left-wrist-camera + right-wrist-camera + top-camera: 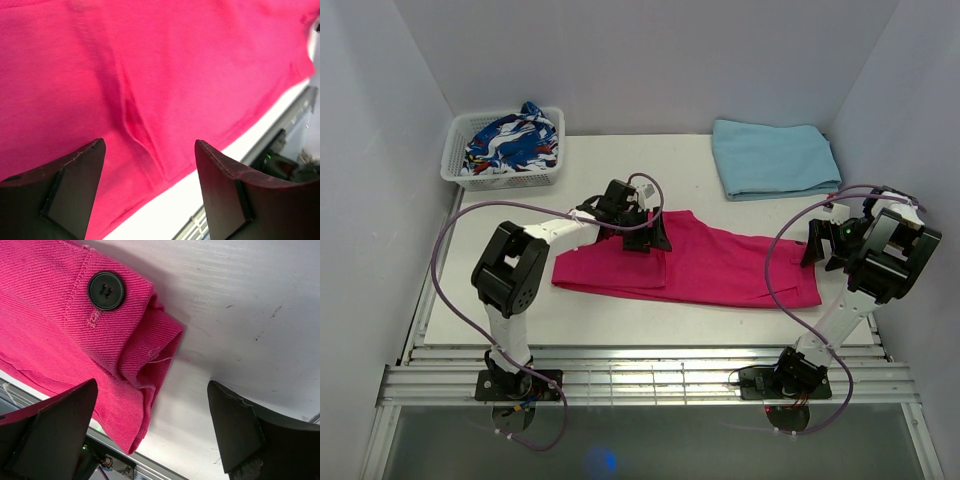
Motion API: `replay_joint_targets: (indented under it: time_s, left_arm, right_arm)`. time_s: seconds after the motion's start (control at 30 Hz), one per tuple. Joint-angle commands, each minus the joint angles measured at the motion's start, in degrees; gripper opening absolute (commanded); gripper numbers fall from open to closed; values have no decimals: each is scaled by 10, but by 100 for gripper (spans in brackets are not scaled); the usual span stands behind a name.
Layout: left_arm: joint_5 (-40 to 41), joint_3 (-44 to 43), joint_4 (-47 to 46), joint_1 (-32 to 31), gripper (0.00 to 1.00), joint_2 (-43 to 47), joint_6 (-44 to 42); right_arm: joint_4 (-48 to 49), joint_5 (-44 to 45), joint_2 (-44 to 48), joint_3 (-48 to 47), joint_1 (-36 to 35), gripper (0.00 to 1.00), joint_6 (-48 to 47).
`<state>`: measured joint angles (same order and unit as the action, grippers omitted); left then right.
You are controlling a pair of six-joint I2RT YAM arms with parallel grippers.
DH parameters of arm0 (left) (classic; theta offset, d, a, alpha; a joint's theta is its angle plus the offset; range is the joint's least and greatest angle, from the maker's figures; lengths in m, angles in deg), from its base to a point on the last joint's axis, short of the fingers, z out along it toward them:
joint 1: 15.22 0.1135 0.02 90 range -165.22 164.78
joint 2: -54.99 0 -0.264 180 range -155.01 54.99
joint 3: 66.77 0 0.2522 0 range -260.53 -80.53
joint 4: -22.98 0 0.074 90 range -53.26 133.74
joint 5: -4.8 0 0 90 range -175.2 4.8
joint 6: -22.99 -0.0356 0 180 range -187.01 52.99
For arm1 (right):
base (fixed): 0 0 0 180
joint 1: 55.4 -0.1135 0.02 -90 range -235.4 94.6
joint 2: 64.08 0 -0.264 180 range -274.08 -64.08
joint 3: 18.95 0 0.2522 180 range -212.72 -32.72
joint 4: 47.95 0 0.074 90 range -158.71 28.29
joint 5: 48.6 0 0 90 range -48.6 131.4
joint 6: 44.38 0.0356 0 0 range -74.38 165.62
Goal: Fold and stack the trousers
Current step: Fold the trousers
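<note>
Nearest the camera, the two arm bases are bolted at the near edge of the white table (620, 310).

The trousers (720, 265) lie flat across the middle of the table, their length running left to right. They are bright magenta-pink and plain. A crease (137, 130) is seen in the fabric in the left wrist view. The waist end is at the right, where a black button (106, 290) is sewn on the waistband. The corner of that end is folded under itself, with a loose thread at the edge.

The left gripper (642, 235) is placed over the trousers, left of their middle and near their far edge. Its fingers are spread apart and nothing is held between them. Pink fabric fills the gap in the wrist view. Whether the fingertips touch the cloth cannot be told.

The right gripper (820, 245) is at the right end of the trousers. Its fingers are likewise spread wide. In the wrist view, the waistband corner is seen on the left side of the gap and bare table on the right. Nothing is gripped.

At the far left corner stands a white plastic basket (455, 165) holding a blue, white and red patterned garment (515, 140). At the far right a light blue folded cloth (770, 158) lies on the table, well apart from the trousers.
</note>
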<state>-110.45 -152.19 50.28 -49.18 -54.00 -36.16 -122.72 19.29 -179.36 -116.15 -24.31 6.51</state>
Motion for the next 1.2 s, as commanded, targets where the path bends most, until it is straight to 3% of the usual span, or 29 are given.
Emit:
replay_joint_targets:
  time_s: [0.0, 0.07, 0.2, 0.3, 0.4, 0.47, 0.5, 0.53, 0.77, 0.9, 1.17]
  left_arm:
    - [-61, -6, -14, -3, 84, 61, -22]
    - [-59, -4, -3, 8, 84, 91, -27]
    - [-66, 16, 50, 103, 83, 139, -38]
    - [-68, 8, 128, 215, 74, 155, -145]
    - [-44, 28, 161, 235, 68, 192, -259]
    - [25, 52, 149, 204, 66, 220, -274]
    - [58, 50, 146, 158, 67, 229, -276]
    - [127, 43, 148, 133, 67, 227, -278]
    - [314, -34, 162, -42, 73, 135, -186]
    - [371, -69, 173, -134, 73, 74, -146]
    - [414, -192, 243, -167, 62, -80, -88]
  right_arm:
    - [1, -4, -5, 0, -2, 96, 4]
    - [-1, -3, -1, -5, -2, 96, 3]
    - [-4, 9, 12, -9, -2, 96, -10]
    - [-4, 15, 27, -7, -2, 94, -21]
    - [-16, -17, 44, -18, -2, 88, -22]
    - [-27, -31, 49, -23, -9, 83, -12]
    - [-25, -25, 48, -22, -13, 81, 5]
    - [-15, -18, 44, -20, -20, 81, 16]
    - [37, 9, 40, 25, -28, 84, 78]
    - [69, 23, 48, 56, -30, 86, 97]
    - [92, 27, 52, 91, -30, 87, 105]
